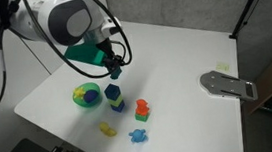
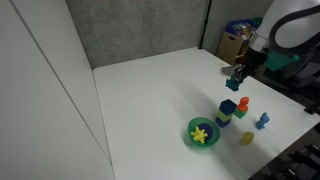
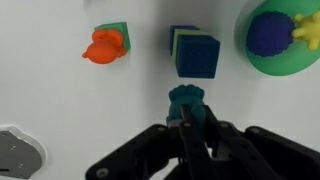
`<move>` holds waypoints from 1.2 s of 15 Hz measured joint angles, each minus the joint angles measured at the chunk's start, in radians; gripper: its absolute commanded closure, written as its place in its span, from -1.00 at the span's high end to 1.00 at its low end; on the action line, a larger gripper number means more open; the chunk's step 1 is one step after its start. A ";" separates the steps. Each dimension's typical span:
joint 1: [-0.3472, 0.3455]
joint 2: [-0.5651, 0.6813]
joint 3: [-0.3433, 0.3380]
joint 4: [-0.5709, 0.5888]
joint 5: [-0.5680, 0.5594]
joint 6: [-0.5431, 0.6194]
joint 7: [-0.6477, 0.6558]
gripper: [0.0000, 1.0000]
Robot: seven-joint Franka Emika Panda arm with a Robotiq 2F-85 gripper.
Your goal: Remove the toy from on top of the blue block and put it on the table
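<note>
Wrist view: found the gripper (image 3: 188,122) clamped on the toy (image 3: 186,97), jaws pressed against its two sides and the teal top poking out ahead of the fingertips. Saw the block (image 3: 197,56) at 12 o'clock from the toy, apart from it, with white table (image 3: 60,110) showing between them. Judged the toy therefore off the block and carried in the air, not yet set down. Noted a yellow and green edge beside the block, so read it as the top of a small stack (image 1: 115,104). Guessed that this explained the grip from straight above: less chance of nudging the pieces beneath. Placed the orange toy (image 3: 104,45) at 10 o'clock and the bowl (image 3: 270,65) at 2 o'clock, both well apart from the gripper. Caught a grey metal part (image 3: 14,155) at 8 o'clock, by the frame edge.

Found the same in both exterior views: gripper over the stack, toy above the block, no contact visible. Could not tell at that size how much clearance remained.

Reckoned the bare patch at 9 o'clock from the toy in the wrist view the safest landing spot, away from the orange toy and the bowl. Expected so small a piece to tip if dropped from height. Advised lowering it to the surface before parting the jaws.
</note>
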 measured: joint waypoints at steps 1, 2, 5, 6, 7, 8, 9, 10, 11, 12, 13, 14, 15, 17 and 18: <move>-0.003 0.003 -0.009 0.018 -0.002 -0.008 0.003 -0.90; -0.004 0.010 -0.017 0.037 -0.007 -0.014 0.008 -0.90; -0.009 0.048 -0.040 0.094 -0.029 -0.018 0.036 -0.90; -0.010 0.067 -0.048 0.112 -0.034 -0.018 0.045 -0.90; -0.012 0.088 -0.055 0.130 -0.035 -0.018 0.052 -0.90; -0.012 0.111 -0.061 0.147 -0.035 -0.018 0.057 -0.91; -0.013 0.137 -0.067 0.164 -0.035 -0.018 0.062 -0.92; -0.013 0.165 -0.072 0.181 -0.035 -0.018 0.068 -0.91; -0.013 0.193 -0.076 0.198 -0.035 -0.018 0.074 -0.92; -0.013 0.223 -0.080 0.216 -0.035 -0.018 0.078 -0.92; -0.013 0.252 -0.082 0.232 -0.035 -0.018 0.082 -0.93; -0.013 0.280 -0.083 0.250 -0.035 -0.018 0.086 -0.92; -0.013 0.306 -0.083 0.269 -0.034 -0.018 0.089 -0.92; -0.009 0.354 -0.082 0.305 -0.034 -0.019 0.092 -0.92; -0.006 0.376 -0.080 0.323 -0.033 -0.019 0.092 -0.92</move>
